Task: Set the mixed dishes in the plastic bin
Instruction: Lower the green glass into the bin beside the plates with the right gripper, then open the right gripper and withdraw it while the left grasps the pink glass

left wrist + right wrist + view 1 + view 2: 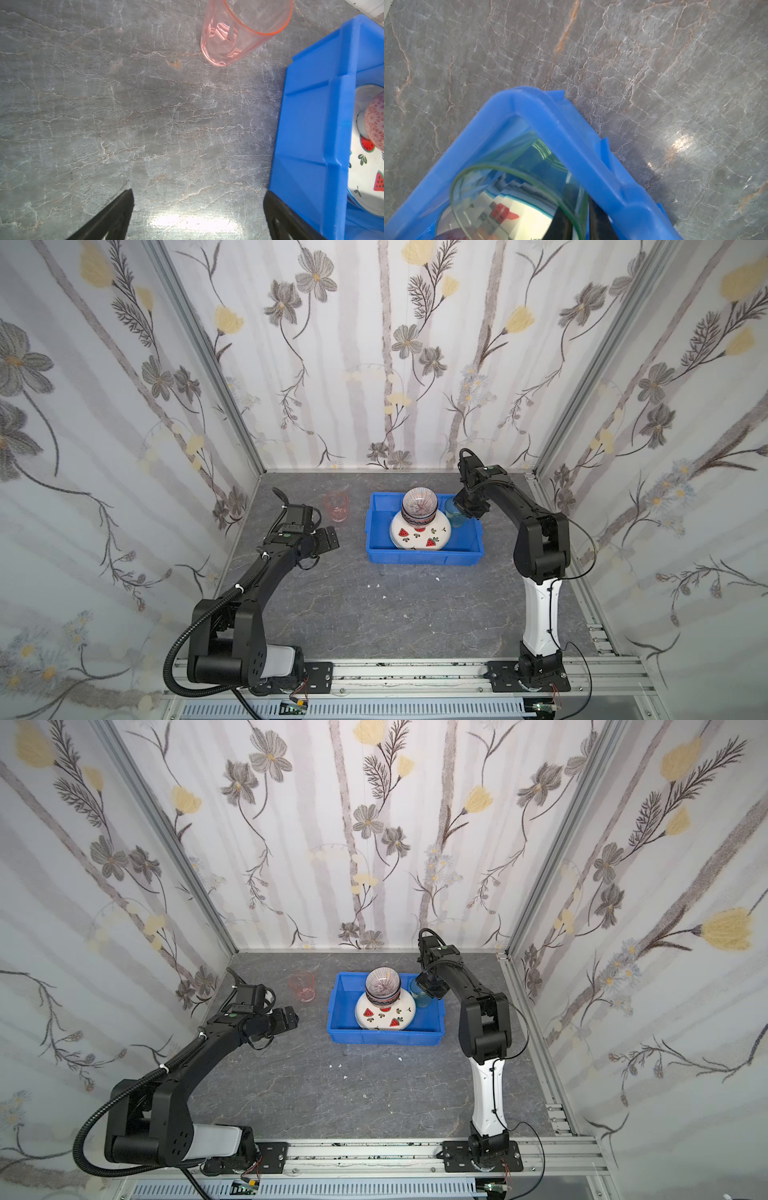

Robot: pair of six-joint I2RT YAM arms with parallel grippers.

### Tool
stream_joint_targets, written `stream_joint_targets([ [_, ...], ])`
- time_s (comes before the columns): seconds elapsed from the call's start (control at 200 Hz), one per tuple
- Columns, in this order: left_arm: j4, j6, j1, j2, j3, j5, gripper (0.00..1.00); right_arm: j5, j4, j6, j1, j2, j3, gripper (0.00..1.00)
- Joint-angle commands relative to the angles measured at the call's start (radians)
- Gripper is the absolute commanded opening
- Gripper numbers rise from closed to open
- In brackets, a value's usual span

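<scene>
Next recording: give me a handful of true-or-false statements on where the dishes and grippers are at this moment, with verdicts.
1. The pink cup stands upright on the table, outside the bin. True.
2. The left gripper is shut on the pink cup. False: it is open, empty and apart from the cup.
3. The watermelon plate lies in the bin. True.
4. The green cup stands on the table. False: it is in a corner of the bin, at the right gripper.
5. Bowls sit stacked on the plate. True.
</scene>
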Motion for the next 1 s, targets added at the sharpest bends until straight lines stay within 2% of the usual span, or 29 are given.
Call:
stream_joint_targets([
  [0.0,0.0,0.002,0.0,-0.003,0.005,0.002,1.0,0.062,0.012,0.022,-0.001,-0.023,0.002,0.2],
  [0.17,0.0,-0.001,0.0,-0.005,0.002,0.0,1.0,0.089,0.0,0.028,-0.001,-0.052,0.0,0.24],
  [0.37,0.0,-0.002,-0.001,-0.013,-0.007,-0.013,1.0,0.109,-0.006,0.025,0.002,-0.103,0.0,0.33],
  [0.555,0.0,-0.005,-0.001,-0.021,-0.016,-0.038,1.0,0.126,-0.003,-0.006,0.017,-0.189,-0.015,0.38],
  [0.595,0.0,-0.005,0.0,-0.015,-0.016,-0.04,1.0,0.125,0.005,-0.022,0.022,-0.216,-0.03,0.43],
  [0.664,-0.002,-0.007,0.0,-0.009,-0.016,-0.041,1.0,0.126,0.015,-0.06,0.031,-0.264,-0.06,0.61],
  [0.709,-0.002,-0.008,-0.001,-0.01,-0.015,-0.046,1.0,0.134,0.016,-0.078,0.035,-0.3,-0.09,0.69],
  [0.794,-0.003,-0.01,0.0,-0.023,-0.019,-0.075,1.0,0.132,0.063,-0.113,0.045,-0.395,-0.208,0.82],
  [0.859,-0.004,-0.011,0.0,-0.027,-0.021,-0.091,1.0,0.102,0.123,-0.148,0.049,-0.476,-0.314,0.98],
  [0.994,-0.006,-0.016,-0.001,-0.018,-0.024,-0.109,1.0,0.018,0.2,-0.247,0.051,-0.613,-0.484,1.0],
])
